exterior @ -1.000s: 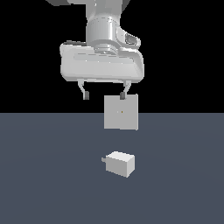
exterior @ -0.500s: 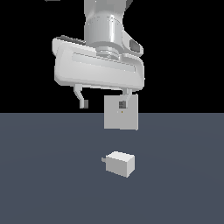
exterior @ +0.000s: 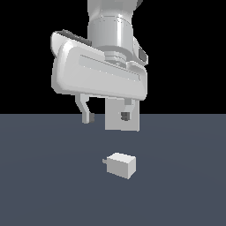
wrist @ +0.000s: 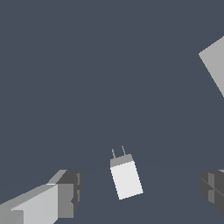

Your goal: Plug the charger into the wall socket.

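Note:
The charger (exterior: 121,165) is a small off-white block lying on the dark floor, its short prongs pointing to the exterior view's left. In the wrist view the charger (wrist: 126,176) lies between the two fingertips, prongs visible. My gripper (exterior: 107,117) hangs open and empty above the charger, well clear of it. One finger (exterior: 87,111) shows fully; the other overlaps the wall socket. The wall socket (exterior: 114,120) is a flat upright light-grey plate behind the gripper, partly covered by it. A corner of the wall socket (wrist: 215,65) shows in the wrist view.
The dark grey floor (exterior: 44,185) stretches all around the charger. Black background lies beyond the floor's far edge.
The gripper has come closer to the camera and lower, looming larger and covering more of the wall socket. The charger has not moved.

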